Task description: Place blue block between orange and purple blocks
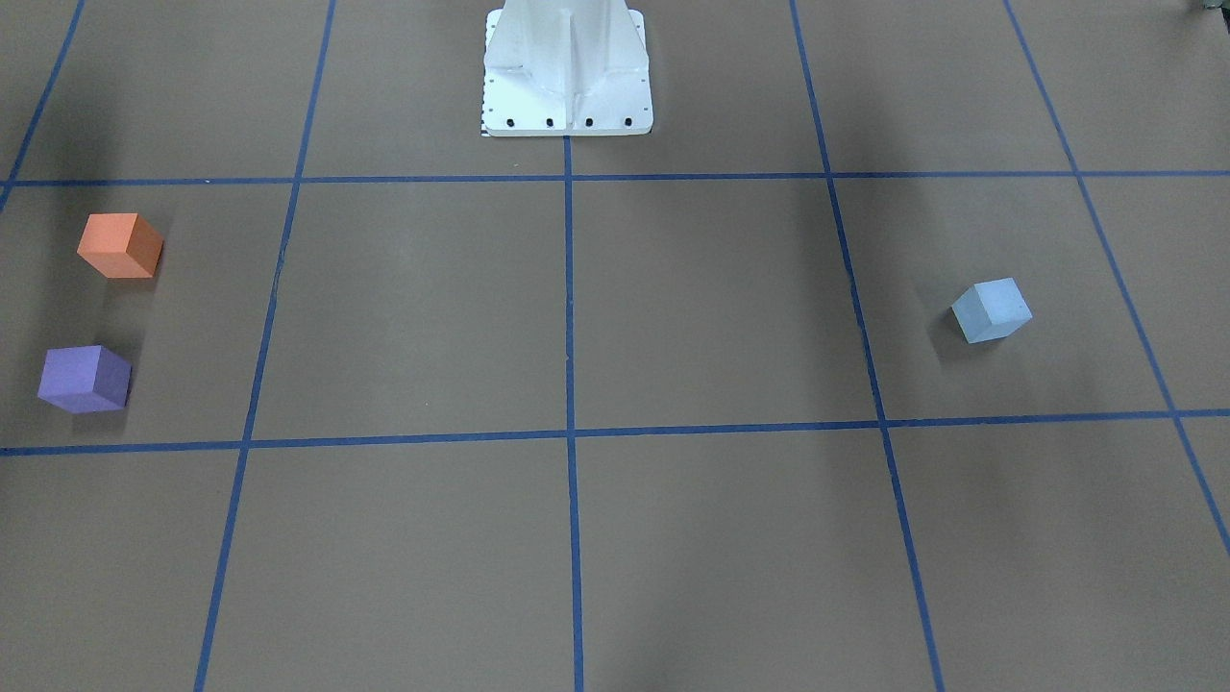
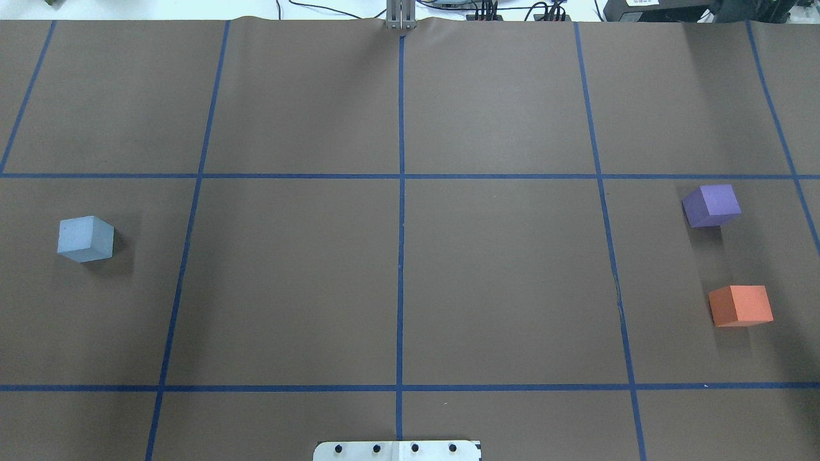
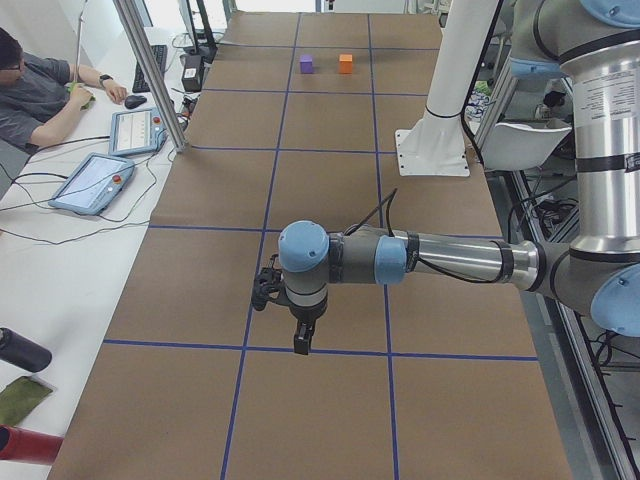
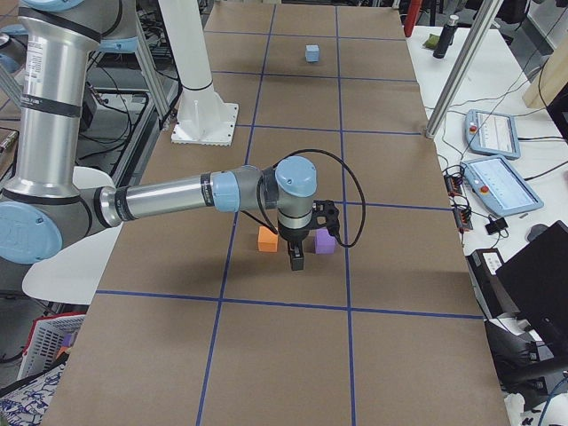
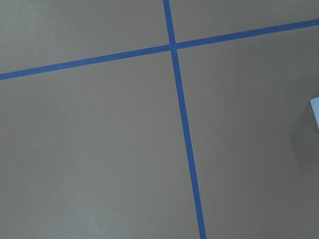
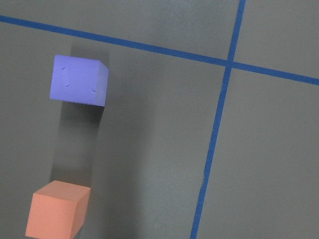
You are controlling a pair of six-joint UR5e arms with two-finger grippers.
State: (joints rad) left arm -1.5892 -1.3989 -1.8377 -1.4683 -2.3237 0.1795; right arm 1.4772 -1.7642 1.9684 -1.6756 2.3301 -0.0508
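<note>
The light blue block (image 1: 992, 310) sits alone on the robot's left side of the table (image 2: 85, 238); a sliver of it shows at the right edge of the left wrist view (image 5: 315, 110). The orange block (image 2: 740, 305) and the purple block (image 2: 711, 205) sit on the robot's right side with a gap between them, both in the right wrist view (image 6: 57, 216) (image 6: 79, 80). My left gripper (image 3: 300, 345) hangs above the table near the blue block. My right gripper (image 4: 297, 259) hangs above the orange (image 4: 267, 240) and purple (image 4: 325, 241) blocks. I cannot tell whether either is open.
The white robot pedestal (image 1: 567, 77) stands at the table's robot-side middle. Blue tape lines (image 2: 401, 256) divide the brown table into squares. An operator (image 3: 40, 90) sits beside tablets (image 3: 95, 182) and a metal post (image 3: 150, 70) off the table's far side.
</note>
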